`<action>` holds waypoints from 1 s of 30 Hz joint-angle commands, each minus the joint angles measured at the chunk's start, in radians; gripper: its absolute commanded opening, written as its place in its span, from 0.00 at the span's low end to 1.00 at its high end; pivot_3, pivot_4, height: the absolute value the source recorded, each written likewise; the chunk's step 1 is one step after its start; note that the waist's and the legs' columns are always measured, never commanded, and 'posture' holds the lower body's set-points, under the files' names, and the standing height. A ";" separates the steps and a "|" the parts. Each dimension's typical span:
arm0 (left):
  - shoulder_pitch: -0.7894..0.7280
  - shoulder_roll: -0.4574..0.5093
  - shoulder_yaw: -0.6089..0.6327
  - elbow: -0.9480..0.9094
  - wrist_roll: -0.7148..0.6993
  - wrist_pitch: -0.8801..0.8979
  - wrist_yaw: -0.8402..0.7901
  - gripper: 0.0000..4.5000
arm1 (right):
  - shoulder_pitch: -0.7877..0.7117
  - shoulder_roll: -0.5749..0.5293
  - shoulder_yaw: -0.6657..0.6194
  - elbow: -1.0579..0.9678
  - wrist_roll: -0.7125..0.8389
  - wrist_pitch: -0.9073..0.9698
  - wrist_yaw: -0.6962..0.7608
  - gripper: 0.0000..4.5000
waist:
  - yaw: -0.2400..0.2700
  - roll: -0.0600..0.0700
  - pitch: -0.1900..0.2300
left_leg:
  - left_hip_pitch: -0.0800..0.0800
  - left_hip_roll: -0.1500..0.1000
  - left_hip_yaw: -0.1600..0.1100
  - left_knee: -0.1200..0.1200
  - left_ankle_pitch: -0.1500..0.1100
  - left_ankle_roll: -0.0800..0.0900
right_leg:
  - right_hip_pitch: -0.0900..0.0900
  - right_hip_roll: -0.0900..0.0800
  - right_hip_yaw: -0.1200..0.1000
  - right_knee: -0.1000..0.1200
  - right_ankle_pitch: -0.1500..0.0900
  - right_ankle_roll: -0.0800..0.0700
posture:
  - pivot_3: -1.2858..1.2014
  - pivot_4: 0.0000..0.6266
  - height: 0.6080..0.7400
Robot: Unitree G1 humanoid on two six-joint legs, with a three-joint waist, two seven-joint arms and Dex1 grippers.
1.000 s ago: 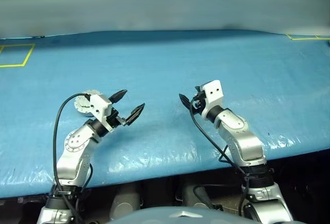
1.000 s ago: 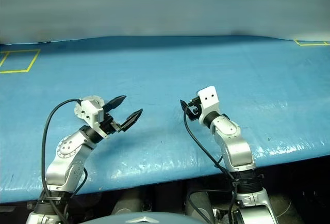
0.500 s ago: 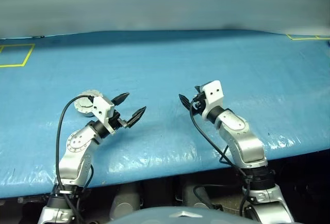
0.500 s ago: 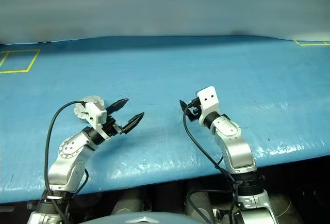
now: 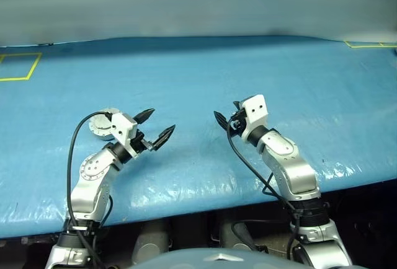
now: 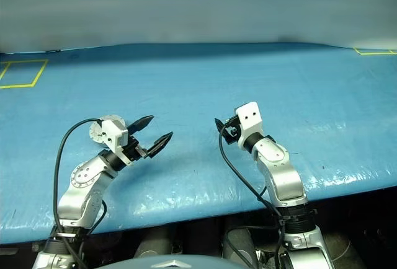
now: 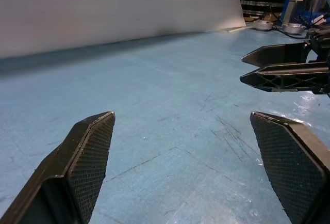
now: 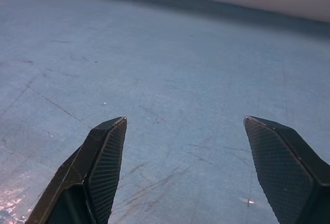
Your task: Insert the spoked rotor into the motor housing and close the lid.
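Task apparently finished or unstarted.
Left gripper (image 5: 154, 128) and right gripper (image 8: 183, 170) spread wide, empty, above blue table (image 5: 248, 70) near its front edge; round silver part (image 5: 101, 126) behind left wrist; rotor, lid unidentifiable.

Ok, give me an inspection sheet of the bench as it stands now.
Surface: blue table cover, glossy and creased near the front edge.
Job's things: round silver metal part by the left wrist, partly hidden; housing or lid, cannot tell.
Clutter: nothing seen.
Grippers: left gripper and right gripper above the cover, fingers open, empty.
Cables: black cable loops from left wrist; second black cable along right arm.
Surroundings: grey wall; yellow tape squares at far corners.
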 commanded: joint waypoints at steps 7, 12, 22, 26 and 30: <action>0.013 -0.032 -0.008 -0.042 0.012 -0.015 0.027 1.00 | -0.018 -0.004 0.011 -0.015 0.000 -0.014 0.033 0.85 | 0.000 0.000 0.000 | 0.000 0.000 0.000 0.000 0.000 0.000 | 0.000 0.000 0.000 0.000 0.000 0.000 | 0.52 0.24 1.00; 0.022 -0.042 -0.016 -0.044 0.025 -0.023 0.033 1.00 | -0.023 -0.005 0.017 -0.007 0.001 -0.010 0.040 0.85 | 0.000 0.000 0.000 | 0.000 0.000 0.000 0.000 0.000 0.000 | 0.000 0.000 0.000 0.000 0.002 0.003 | 0.52 0.24 1.00; 0.019 -0.043 -0.014 -0.043 0.037 -0.027 0.043 1.00 | -0.032 0.000 0.014 0.014 -0.006 -0.025 0.034 0.85 | 0.000 0.000 0.000 | 0.000 0.000 0.000 0.000 0.000 0.000 | 0.000 0.000 0.000 0.000 0.002 0.002 | 0.52 0.24 1.00; 0.012 -0.042 -0.013 -0.038 0.039 -0.027 0.043 1.00 | -0.029 0.006 0.017 0.013 -0.009 -0.027 0.028 0.85 | 0.000 0.000 0.000 | 0.000 0.000 0.000 0.000 0.000 0.000 | 0.000 0.000 0.000 0.000 0.002 0.003 | 0.52 0.24 1.00; 0.009 -0.041 -0.015 -0.035 0.040 -0.027 0.040 1.00 | -0.022 0.007 0.014 0.005 -0.011 -0.025 0.023 0.85 | 0.000 0.000 0.000 | 0.000 0.000 0.000 0.000 0.000 0.000 | 0.000 0.000 0.000 0.000 0.002 0.003 | 0.52 0.24 1.00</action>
